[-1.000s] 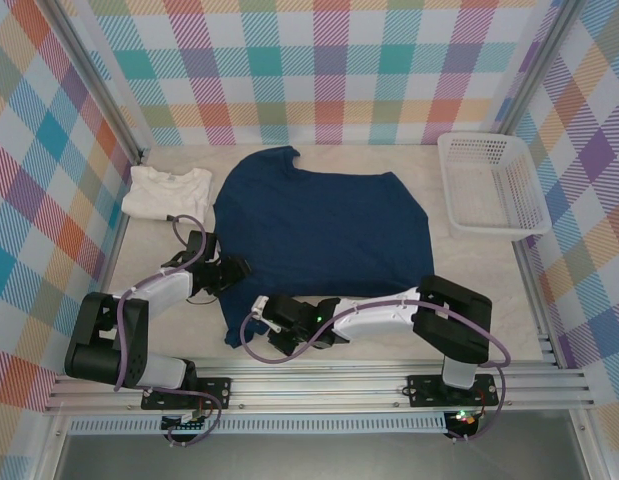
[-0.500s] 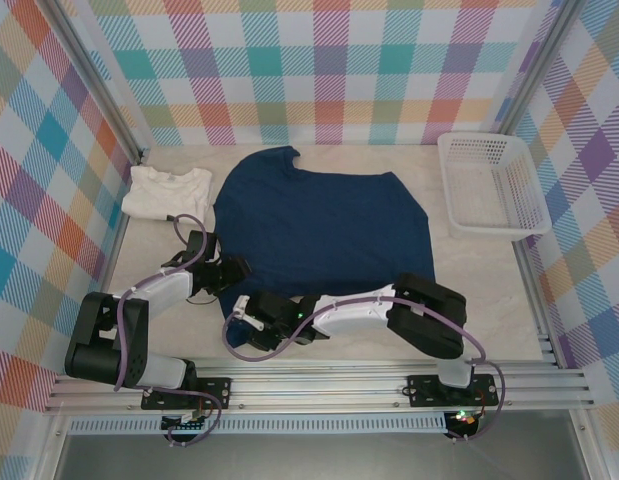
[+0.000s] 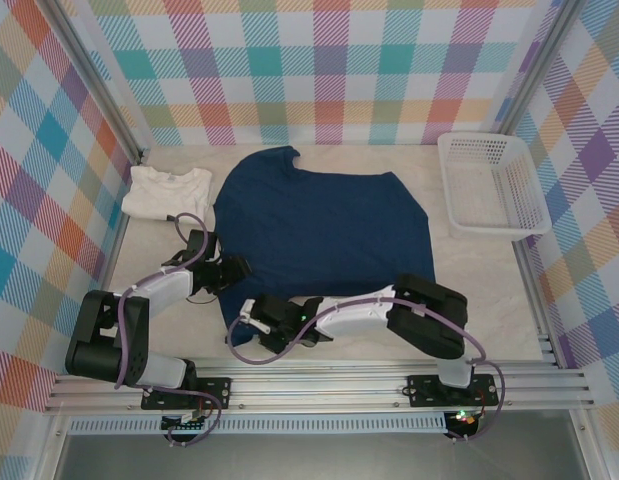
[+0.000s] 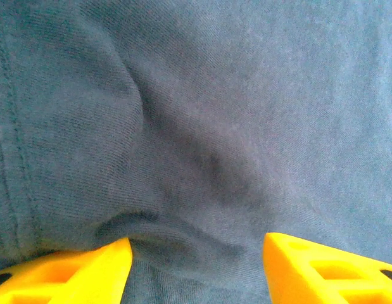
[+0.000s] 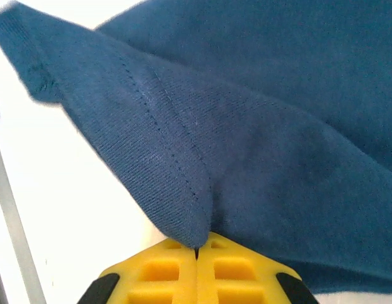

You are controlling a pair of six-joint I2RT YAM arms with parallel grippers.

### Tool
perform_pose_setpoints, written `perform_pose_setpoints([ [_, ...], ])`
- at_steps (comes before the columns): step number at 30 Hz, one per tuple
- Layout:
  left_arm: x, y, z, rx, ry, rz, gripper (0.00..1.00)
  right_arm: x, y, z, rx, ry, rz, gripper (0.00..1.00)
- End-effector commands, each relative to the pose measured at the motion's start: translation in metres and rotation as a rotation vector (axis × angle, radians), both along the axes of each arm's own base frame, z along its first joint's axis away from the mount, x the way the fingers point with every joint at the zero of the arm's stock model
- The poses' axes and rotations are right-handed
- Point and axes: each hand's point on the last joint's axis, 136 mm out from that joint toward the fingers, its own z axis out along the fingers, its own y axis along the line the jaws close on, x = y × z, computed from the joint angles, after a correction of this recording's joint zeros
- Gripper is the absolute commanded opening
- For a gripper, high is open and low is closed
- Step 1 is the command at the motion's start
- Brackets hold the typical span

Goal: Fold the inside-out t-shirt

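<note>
Covering mid pale-beige tabletop (image 3: 489,290), pastel plaid walls (image 3: 329,70) around: dark navy blue cloth t-shirt (image 3: 329,230), flat | cream-white folded shirt (image 3: 167,192) far-left, white plastic mesh basket (image 3: 451,180) far-right | left tool (image 4: 196,253) spread on tee's left edge | right tool (image 5: 197,253) pressed together, pinching near-left hem

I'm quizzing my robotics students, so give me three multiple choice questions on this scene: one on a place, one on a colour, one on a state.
1. Where is the white basket?
A. far right of the table
B. near left corner
C. near middle

2. What colour is the folded shirt left of the navy t-shirt?
A. red
B. cream-white
C. green

3. How is the right gripper?
A. wide open
B. shut on nothing
C. shut on the navy t-shirt

Answers:
1 A, it stands by the right wall.
2 B, it lies pale beside the dark cloth.
3 C, the right wrist view shows a hem fold pinched between closed fingers.
</note>
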Motion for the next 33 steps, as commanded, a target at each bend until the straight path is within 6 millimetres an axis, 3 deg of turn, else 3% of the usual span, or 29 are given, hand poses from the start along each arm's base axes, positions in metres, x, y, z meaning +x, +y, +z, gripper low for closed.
perform_pose_setpoints([
  [1, -0.014, 0.014, -0.019, 0.053, 0.085, 0.013, 0.59, -0.015, -0.021, 0.005, -0.03, 0.052, 0.008, 0.0],
  [10, -0.013, 0.014, -0.019, 0.062, 0.088, 0.003, 0.59, -0.026, -0.049, 0.013, -0.064, 0.078, 0.021, 0.0],
  [15, -0.013, 0.012, -0.019, 0.05, 0.093, -0.003, 0.6, -0.034, -0.058, 0.009, -0.095, 0.103, 0.059, 0.08],
  [20, -0.008, 0.003, -0.004, 0.004, 0.07, -0.019, 0.61, -0.035, -0.046, 0.025, -0.039, 0.114, 0.077, 0.28],
  [27, -0.008, 0.001, 0.049, -0.025, -0.026, -0.021, 0.64, -0.021, -0.021, 0.062, 0.167, 0.189, 0.045, 0.35],
  [29, -0.018, 0.007, 0.062, -0.006, -0.058, -0.002, 0.65, -0.009, -0.014, 0.07, 0.241, 0.229, 0.008, 0.36],
  [33, -0.058, 0.02, 0.061, 0.018, -0.023, 0.044, 0.65, 0.021, -0.004, 0.068, 0.316, 0.275, -0.102, 0.35],
])
